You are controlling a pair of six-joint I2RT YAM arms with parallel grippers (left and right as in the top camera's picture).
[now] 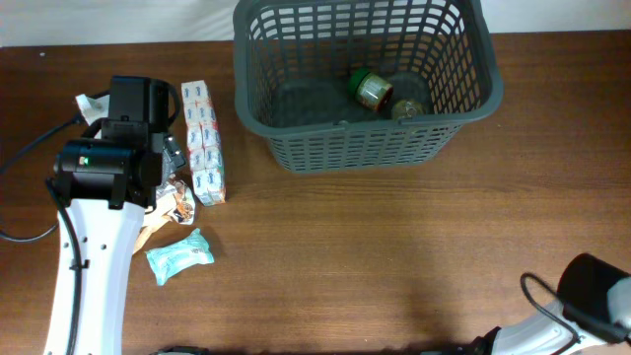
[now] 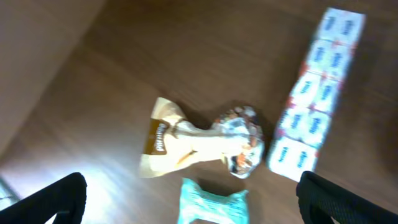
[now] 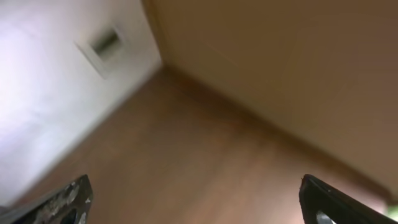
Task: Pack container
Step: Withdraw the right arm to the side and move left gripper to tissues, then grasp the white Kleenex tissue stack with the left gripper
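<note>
The dark grey lattice basket point(image 1: 355, 148) stands at the back of the table with two jars point(image 1: 372, 89) lying on its floor. My left gripper point(image 2: 199, 208) is open and hovers over the table's left side, above a teal soft pack point(image 2: 211, 198). Just beyond it lie a crumpled brown and white snack bag point(image 2: 199, 143) and a long white and blue multipack point(image 2: 317, 106). In the overhead view the left wrist point(image 1: 128, 118) covers part of the snack bag point(image 1: 177, 205). My right gripper point(image 3: 199, 208) is open and empty, over bare wood.
In the overhead view the multipack point(image 1: 204, 143) lies left of the basket and the teal pack point(image 1: 180, 254) lies nearer the front. The right arm point(image 1: 592, 296) sits at the front right corner. A cable point(image 1: 30, 148) runs off the left arm.
</note>
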